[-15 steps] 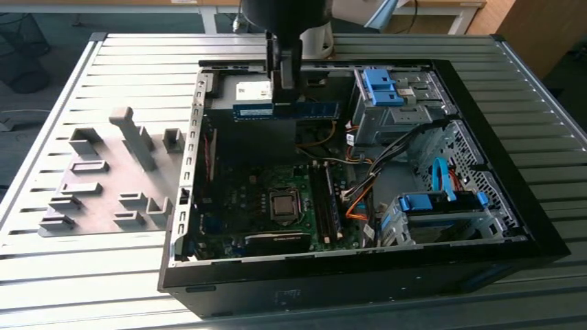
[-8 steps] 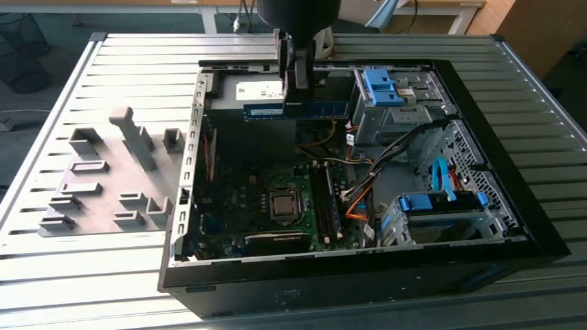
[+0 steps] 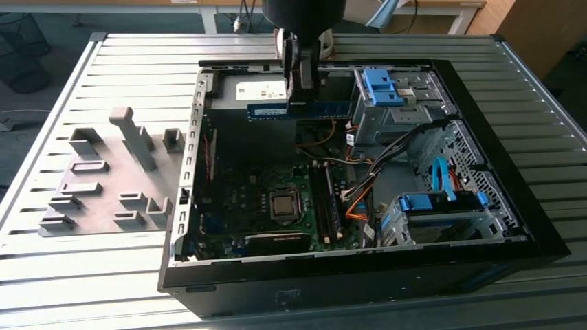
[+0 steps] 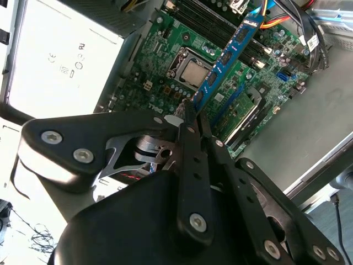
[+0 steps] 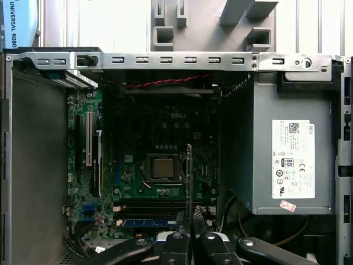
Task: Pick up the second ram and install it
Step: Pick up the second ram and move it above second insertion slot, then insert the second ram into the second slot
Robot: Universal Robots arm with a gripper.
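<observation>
The second ram (image 3: 303,110) is a long blue stick with pale labels. It hangs level above the open computer case (image 3: 513,227), near the case's far end in the exterior view. My gripper (image 3: 300,103) is shut on its middle from above. In the second wrist view the ram (image 4: 226,58) runs out from between the black fingers (image 4: 190,138) over the green motherboard (image 4: 165,77). In the first wrist view the ram (image 5: 189,176) shows edge-on beside the processor socket (image 5: 162,167). The memory slots (image 5: 151,207) lie nearer the gripper (image 5: 190,221), and one holds a blue stick (image 5: 146,222).
A grey plate of holder blocks (image 3: 110,182) lies on the slatted table (image 3: 55,275) at the exterior view's left. Inside the case are a power supply (image 5: 287,157), blue-tabbed drive cages (image 3: 394,96), orange and black cables (image 3: 362,199) and a graphics card (image 3: 275,240).
</observation>
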